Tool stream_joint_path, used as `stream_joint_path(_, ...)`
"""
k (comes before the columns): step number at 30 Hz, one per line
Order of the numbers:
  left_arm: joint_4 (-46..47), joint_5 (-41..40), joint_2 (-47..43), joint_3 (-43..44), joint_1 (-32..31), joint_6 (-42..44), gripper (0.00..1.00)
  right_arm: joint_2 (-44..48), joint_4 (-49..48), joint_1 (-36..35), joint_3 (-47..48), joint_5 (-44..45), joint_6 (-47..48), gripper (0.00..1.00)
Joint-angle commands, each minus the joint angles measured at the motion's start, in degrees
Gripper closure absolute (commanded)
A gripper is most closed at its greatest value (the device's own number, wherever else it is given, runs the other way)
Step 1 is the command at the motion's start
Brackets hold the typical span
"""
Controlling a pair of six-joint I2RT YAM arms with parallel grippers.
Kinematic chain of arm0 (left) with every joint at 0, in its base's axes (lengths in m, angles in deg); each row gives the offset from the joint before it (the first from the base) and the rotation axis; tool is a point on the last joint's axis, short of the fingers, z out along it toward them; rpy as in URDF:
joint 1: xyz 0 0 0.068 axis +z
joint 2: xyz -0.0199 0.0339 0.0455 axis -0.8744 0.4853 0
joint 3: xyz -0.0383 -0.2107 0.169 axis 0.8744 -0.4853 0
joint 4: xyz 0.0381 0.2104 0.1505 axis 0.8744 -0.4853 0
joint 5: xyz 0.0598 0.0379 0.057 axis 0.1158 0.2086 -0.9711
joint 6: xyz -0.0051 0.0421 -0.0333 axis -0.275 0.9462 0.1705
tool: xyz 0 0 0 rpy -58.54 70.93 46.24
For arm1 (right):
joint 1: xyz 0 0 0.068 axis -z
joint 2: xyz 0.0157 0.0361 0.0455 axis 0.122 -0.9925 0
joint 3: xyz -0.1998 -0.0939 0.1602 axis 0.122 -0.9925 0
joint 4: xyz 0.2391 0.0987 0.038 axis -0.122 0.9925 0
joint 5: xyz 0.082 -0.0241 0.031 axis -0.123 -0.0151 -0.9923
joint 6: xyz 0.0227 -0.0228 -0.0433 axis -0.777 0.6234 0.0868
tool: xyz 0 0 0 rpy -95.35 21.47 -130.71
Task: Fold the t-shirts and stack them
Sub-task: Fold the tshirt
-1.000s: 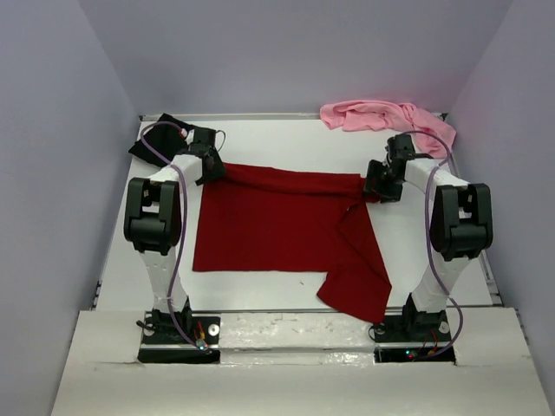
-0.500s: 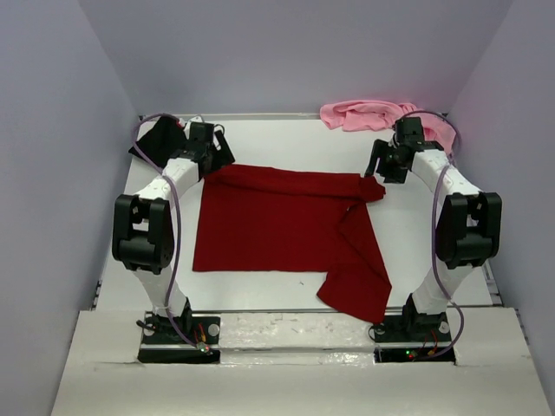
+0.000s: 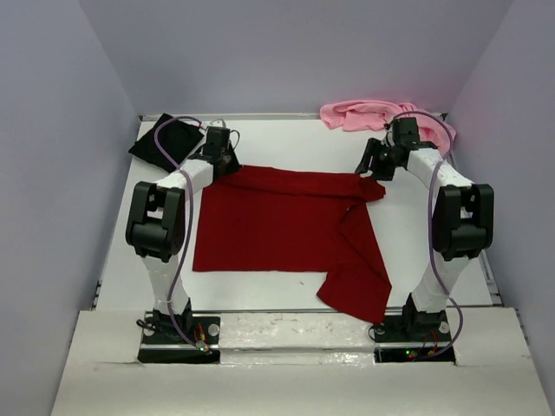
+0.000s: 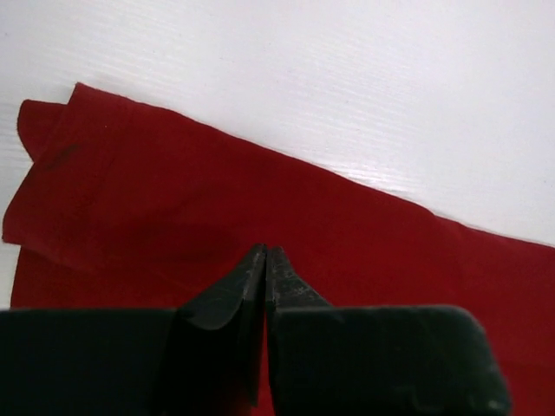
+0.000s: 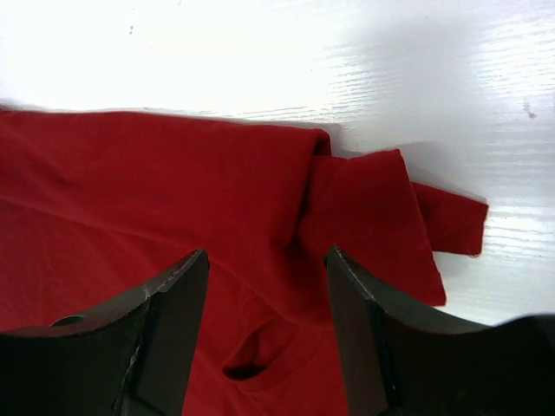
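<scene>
Top external: red shirt [image 3: 277,225] flat on table [image 3: 286,143], right flap [image 3: 355,286] doubled toward near edge. At far hem, left gripper [image 4: 264,254] pinched shut, no cloth seen caught; right gripper [image 5: 264,256] wide astride sleeve [image 5: 373,217]. Probably gripping far corners for fold; needs pinch on cloth. Pink shirt [image 3: 373,114], black shirt [image 3: 165,139] beyond, bare room between.

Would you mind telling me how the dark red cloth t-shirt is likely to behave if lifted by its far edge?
The dark red cloth t-shirt will probably hang floppy and sag: its right side already lies folded over in soft creases. It lies thin and flat on the white table, so likely light. Pushed, it would probably bunch rather than slide.
</scene>
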Motion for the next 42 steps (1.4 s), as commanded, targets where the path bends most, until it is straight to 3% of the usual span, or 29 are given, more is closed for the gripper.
stream_joint_path(1,2.78,0.68,1.11,4.08,0.11,1.17,0.86,-1.71,-4.05,-0.02,2.25,-3.02,-0.70,0.37)
stream_joint_path(2,2.51,0.68,2.07,4.95,0.11,1.26,0.93,-2.06,-4.23,-0.02,2.42,-3.72,-0.70,0.37)
stream_joint_path(7,2.51,1.64,4.54,6.71,0.11,0.65,1.00,-3.82,-5.98,-0.02,2.69,-7.06,-1.58,0.40)
stream_joint_path(12,2.78,1.56,6.30,7.77,0.11,0.38,1.00,-6.19,-6.95,-0.02,3.30,-8.65,-2.28,0.43)
stream_joint_path(29,2.78,2.26,11.39,11.28,0.11,1.09,1.00,-9.45,-6.51,-0.55,4.01,-6.27,-0.44,0.40)
stream_joint_path(42,3.48,7.80,13.25,10.59,0.11,0.29,1.00,-9.45,-6.60,-0.55,3.13,-6.01,-0.08,0.39)
